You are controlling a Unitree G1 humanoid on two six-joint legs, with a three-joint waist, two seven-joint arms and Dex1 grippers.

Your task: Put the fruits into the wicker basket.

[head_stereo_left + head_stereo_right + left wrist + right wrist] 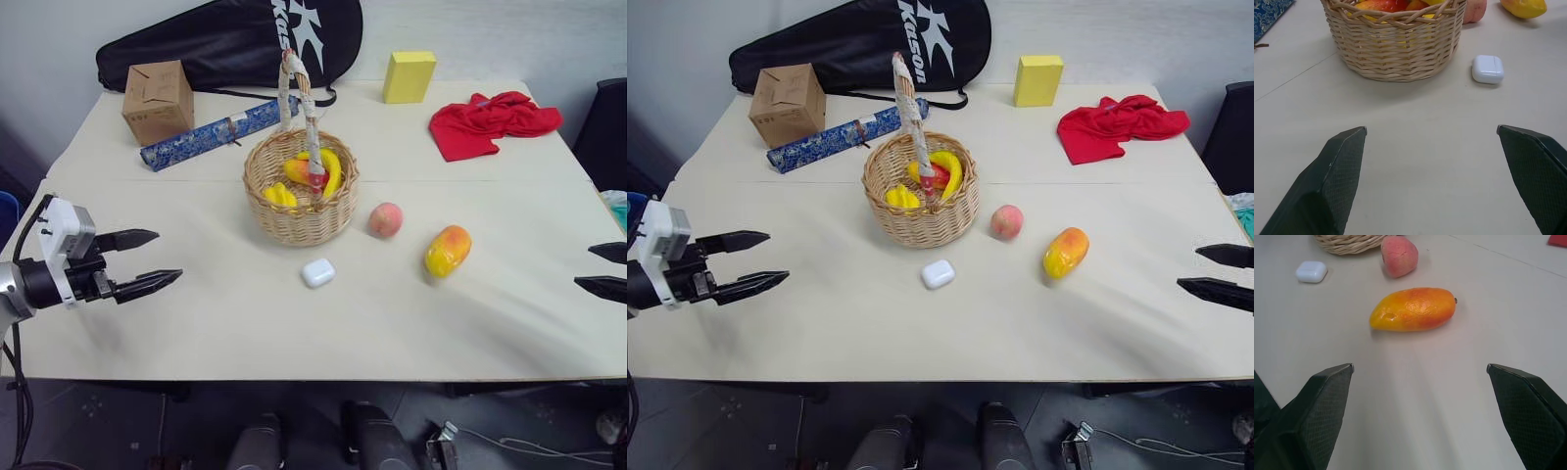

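The wicker basket (300,191) stands mid-table with its tall wrapped handle upright; yellow bananas (328,168) and a reddish fruit lie inside. To its right on the table rest a pink-orange peach (385,219) and, further right, an oval yellow-orange mango (448,251). My left gripper (157,259) hovers open over the table's left side, pointing toward the basket, with nothing between its fingers. At the right edge my right gripper (600,269) is open and empty, aimed at the mango (1413,309), which lies a short way ahead of its fingertips.
A small white case (317,272) lies in front of the basket. Toward the back are a cardboard box (157,100), a blue patterned roll (216,131), a black racket bag (235,44), a yellow block (409,76) and a red cloth (490,122).
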